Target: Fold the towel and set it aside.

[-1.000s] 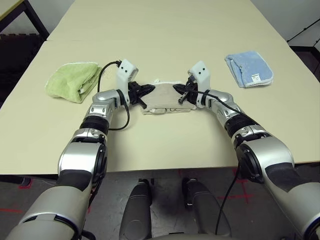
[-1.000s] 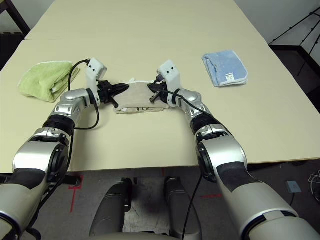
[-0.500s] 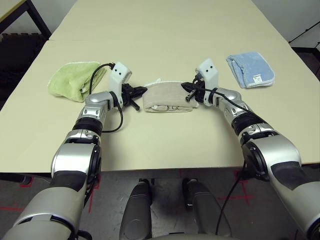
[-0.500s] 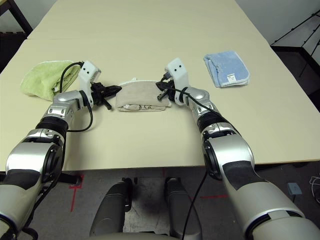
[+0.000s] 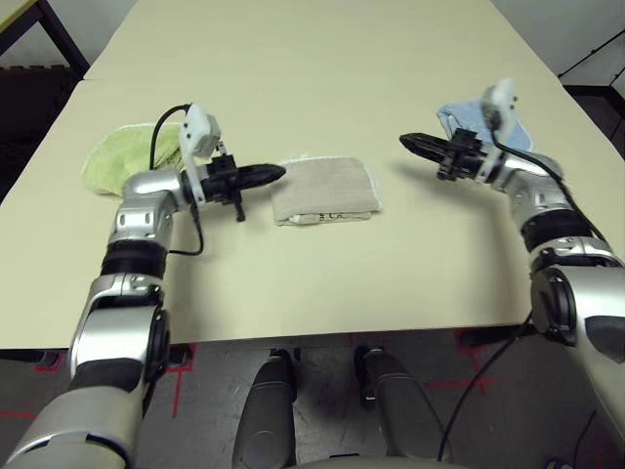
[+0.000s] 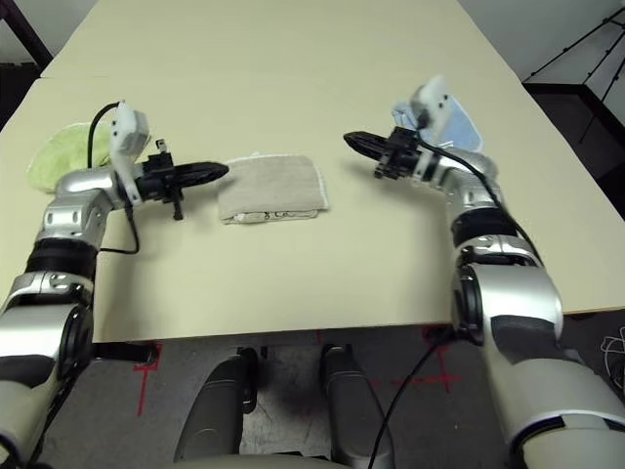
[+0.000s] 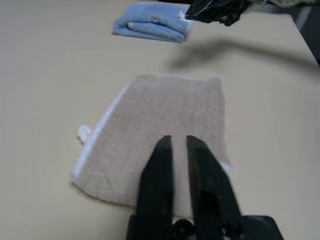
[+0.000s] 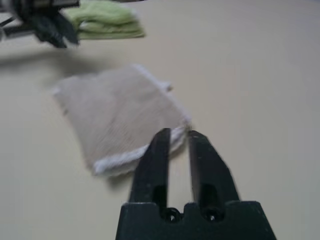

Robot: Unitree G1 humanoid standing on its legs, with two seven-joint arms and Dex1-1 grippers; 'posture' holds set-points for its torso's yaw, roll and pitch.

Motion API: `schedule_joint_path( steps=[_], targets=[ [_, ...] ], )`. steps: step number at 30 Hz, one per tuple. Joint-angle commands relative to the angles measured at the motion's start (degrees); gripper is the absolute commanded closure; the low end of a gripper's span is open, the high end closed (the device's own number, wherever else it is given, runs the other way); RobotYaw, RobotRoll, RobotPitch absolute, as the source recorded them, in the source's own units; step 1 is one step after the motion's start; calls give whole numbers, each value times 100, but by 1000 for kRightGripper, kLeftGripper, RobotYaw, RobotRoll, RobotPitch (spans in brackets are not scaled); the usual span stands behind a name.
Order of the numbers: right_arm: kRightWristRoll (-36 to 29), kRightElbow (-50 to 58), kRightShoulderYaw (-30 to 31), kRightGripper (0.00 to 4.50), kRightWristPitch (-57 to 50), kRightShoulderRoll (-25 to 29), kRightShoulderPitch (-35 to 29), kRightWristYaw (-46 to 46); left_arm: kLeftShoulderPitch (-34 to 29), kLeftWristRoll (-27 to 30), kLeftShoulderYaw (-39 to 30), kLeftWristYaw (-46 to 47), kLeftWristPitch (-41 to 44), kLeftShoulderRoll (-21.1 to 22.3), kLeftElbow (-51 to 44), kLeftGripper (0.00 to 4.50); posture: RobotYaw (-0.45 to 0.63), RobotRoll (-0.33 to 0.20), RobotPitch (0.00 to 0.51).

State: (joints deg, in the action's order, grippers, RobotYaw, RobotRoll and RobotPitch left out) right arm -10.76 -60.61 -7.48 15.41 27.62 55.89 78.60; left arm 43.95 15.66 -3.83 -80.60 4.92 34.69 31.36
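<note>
- Head views: the towel (image 5: 323,191) lies folded into a small beige rectangle near the middle of the desk (image 5: 322,78), its white-edged layers facing the robot, with some dark marking on that near edge. Nothing lies on it and no container stands on the desk.
- The left pincer (image 5: 273,174) hangs just beside the towel's left edge, pointing at it, and holds nothing. Its fingers look nearly together.
- The right pincer (image 5: 408,144) is above the desk to the right of the towel, apart from it, pointing toward it, and empty.
- A light green folded towel (image 5: 115,158) lies at the left of the desk, partly behind the left arm and its white wrist block. A light blue folded towel (image 6: 455,119) lies at the right, partly hidden behind the right hand.
- The bare desk between the beige towel and each side cloth has a pincer hanging over it.
- Left wrist view: the two black fingers (image 7: 159,180) stand a narrow slit apart with nothing between them. The towel fills the desk just past them, a small white loop (image 7: 84,133) sticking out at one edge. The blue towel lies beyond, with the other pincer (image 7: 216,10) near it.
- Right wrist view: the fingers (image 8: 152,167) are likewise parted by a thin gap and grip nothing. The towel lies past their tips, white edging showing at its nearer corner. The green towel and the other pincer (image 8: 45,22) are further off.
</note>
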Motion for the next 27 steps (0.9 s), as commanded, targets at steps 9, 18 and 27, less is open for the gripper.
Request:
schedule_joint_path(
  steps=[9, 18, 27],
  targets=[
    [-345, 782, 134, 12, -2364, 147, -287, 469, -221, 122, 145, -293, -187, 192, -473, 24, 52, 0, 165],
    [-922, 1970, -75, 12, -4863, 156, -636, -369, -312, 187, 64, -87, 49, 257, -573, 24, 54, 0, 167],
    [-1152, 2630, -51, 12, -5499, 198, -1015, -980, -391, 314, -79, 549, 681, 174, -589, 24, 48, 0, 175]
  ],
)
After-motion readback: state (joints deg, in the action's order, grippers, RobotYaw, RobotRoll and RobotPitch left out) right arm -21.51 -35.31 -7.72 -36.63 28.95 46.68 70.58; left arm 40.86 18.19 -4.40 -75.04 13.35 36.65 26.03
